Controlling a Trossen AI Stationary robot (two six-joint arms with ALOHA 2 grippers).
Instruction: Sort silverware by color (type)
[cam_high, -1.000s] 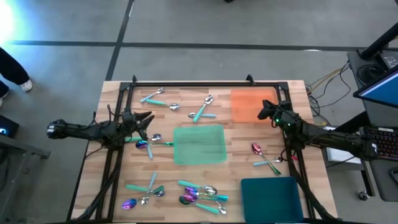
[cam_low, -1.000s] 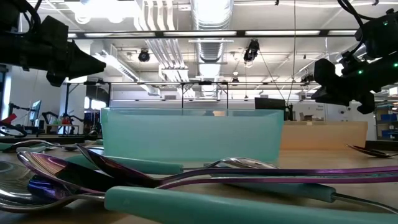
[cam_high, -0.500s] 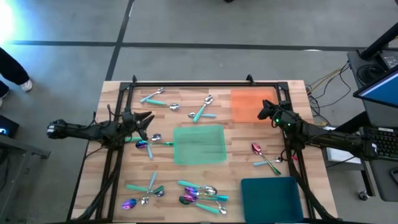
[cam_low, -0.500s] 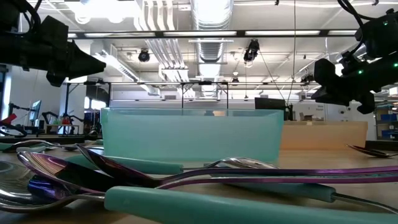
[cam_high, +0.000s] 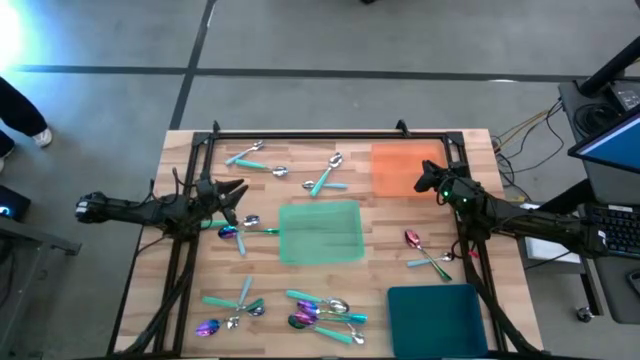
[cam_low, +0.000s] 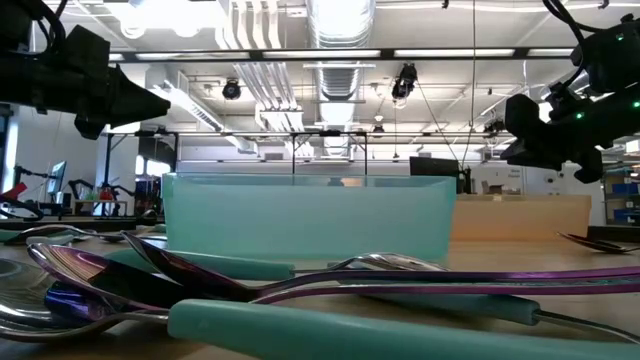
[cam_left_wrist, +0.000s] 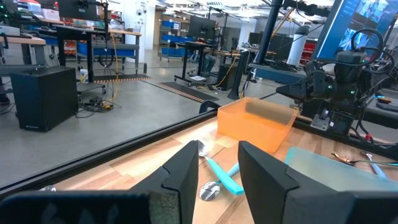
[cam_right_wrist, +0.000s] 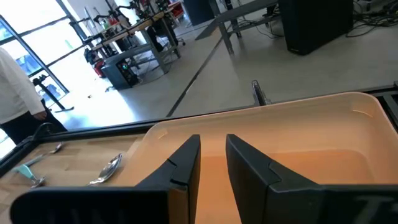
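Counter (cam_high: 395, 225): silverware (cam_high: 320, 312) scattered in clusters around green tray (cam_high: 320, 232), heaviest along the near edge. Left claw (cam_high: 236, 190): narrow gap, empty, above spoons left of the green tray. Right claw (cam_high: 421, 182): narrow gap, empty, over orange tray (cam_high: 400, 160).

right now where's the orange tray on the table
In the high view the orange tray lies empty at the table's far right corner, just ahead of the right gripper, with the green tray nearer the middle.
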